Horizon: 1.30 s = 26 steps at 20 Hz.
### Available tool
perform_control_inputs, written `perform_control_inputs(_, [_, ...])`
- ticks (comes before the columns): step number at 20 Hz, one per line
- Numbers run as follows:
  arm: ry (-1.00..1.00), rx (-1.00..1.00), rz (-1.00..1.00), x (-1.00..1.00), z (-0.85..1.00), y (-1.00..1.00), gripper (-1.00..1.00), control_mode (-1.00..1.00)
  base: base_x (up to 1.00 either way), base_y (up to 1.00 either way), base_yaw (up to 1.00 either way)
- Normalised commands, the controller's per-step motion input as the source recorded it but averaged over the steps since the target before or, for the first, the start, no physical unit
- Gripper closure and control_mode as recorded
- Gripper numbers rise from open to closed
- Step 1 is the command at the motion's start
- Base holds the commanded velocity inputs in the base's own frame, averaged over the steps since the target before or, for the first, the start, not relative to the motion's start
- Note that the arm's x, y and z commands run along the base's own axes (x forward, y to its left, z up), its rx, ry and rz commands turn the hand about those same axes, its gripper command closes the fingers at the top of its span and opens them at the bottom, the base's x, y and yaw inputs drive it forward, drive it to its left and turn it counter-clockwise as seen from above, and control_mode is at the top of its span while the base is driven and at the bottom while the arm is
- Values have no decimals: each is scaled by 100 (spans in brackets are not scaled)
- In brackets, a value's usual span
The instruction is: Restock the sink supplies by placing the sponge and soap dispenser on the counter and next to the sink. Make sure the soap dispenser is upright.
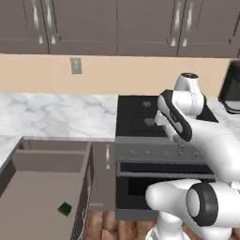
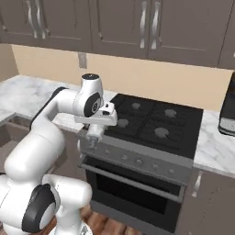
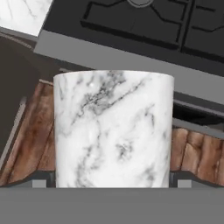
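The soap dispenser (image 3: 113, 127) sits between my jaws, before the stove (image 1: 136, 117). The sponge (image 1: 65, 209) lies in the open drawer (image 1: 47, 161), left of the oven (image 1: 154, 183), under the counter (image 1: 56, 115).

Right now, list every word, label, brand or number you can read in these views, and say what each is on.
None: no readable text in any view.
Stove: front knobs unmarked at this size.
Wall outlet: blank.
Marble cylinder: veining only, no label.

White grey-veined marble cylinder (image 3: 113, 129) on its side between the fingertips, black stove top (image 3: 144, 26) beyond, wooden floor (image 3: 35, 140) below
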Motion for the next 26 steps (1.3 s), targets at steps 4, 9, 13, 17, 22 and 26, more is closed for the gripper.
perform_control_inputs(4, [0, 0, 0, 0, 0, 0, 100, 100, 0, -1, -61])
perform_control_inputs(9, [0, 0, 0, 0, 0, 0, 100, 100, 0, -6, -59])
perform_control_inputs(13, [0, 0, 0, 0, 0, 0, 100, 100, 0, -11, -57])
perform_control_inputs(17, [0, 0, 0, 0, 0, 0, 100, 100, 0, -16, -55])
perform_control_inputs(22, [0, 0, 0, 0, 0, 0, 100, 100, 0, -21, -51])
perform_control_inputs(26, [0, 0, 0, 0, 0, 0, 100, 100, 23, -44, -44])
